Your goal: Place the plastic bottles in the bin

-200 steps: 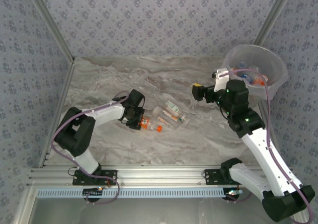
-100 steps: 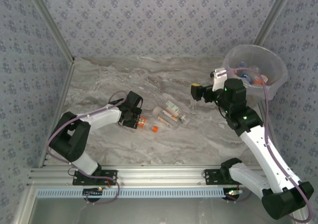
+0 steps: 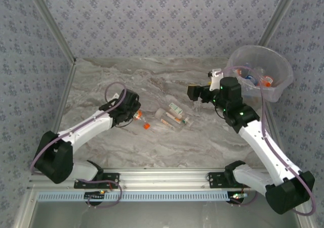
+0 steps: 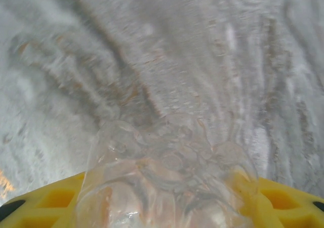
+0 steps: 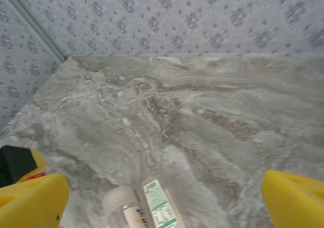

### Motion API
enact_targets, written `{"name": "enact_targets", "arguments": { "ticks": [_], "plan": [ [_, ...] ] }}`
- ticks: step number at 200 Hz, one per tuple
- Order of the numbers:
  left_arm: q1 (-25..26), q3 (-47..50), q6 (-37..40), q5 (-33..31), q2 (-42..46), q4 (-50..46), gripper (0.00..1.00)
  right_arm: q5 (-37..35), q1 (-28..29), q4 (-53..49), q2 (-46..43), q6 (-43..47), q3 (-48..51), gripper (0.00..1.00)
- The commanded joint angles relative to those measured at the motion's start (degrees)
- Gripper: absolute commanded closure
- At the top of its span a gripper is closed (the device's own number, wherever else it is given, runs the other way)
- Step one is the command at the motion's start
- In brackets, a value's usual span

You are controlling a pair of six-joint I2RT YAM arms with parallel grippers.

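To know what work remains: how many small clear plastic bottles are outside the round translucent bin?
3: orange-capped bottle in the left gripper; green-labelled bottle and orange-labelled bottle lying together on the marbled table. Another clear one may be hidden there.

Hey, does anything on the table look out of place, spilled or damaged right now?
Nothing looks spilled or broken. The only things out of place are the loose bottles, which lie on their sides in the middle of the table, outside the bin. The left gripper is closed on one clear bottle.
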State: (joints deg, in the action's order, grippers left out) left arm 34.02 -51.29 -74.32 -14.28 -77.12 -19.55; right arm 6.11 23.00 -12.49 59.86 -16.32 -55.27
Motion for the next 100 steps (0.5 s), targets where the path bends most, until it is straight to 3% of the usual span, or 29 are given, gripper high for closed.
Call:
{"name": "enact_targets", "arguments": {
  "ticks": [1,57,100],
  "plan": [
    [-0.6,-3.2,17.4,4.3,2.8,7.0,0.62,5.9,1.2,4.6,2.7,-9.6,2.8,0.0],
    [-2.9,-8.6,28.8,18.8,2.1,12.8,0.63,15.5,5.8,16.9,7.8,-11.4,5.8,0.0],
    [-4.3,-12.6,30.6,26.6,-0.4,17.1,0.64,18.5,9.6,24.2,11.3,-10.8,5.6,0.0]
  ]
}}
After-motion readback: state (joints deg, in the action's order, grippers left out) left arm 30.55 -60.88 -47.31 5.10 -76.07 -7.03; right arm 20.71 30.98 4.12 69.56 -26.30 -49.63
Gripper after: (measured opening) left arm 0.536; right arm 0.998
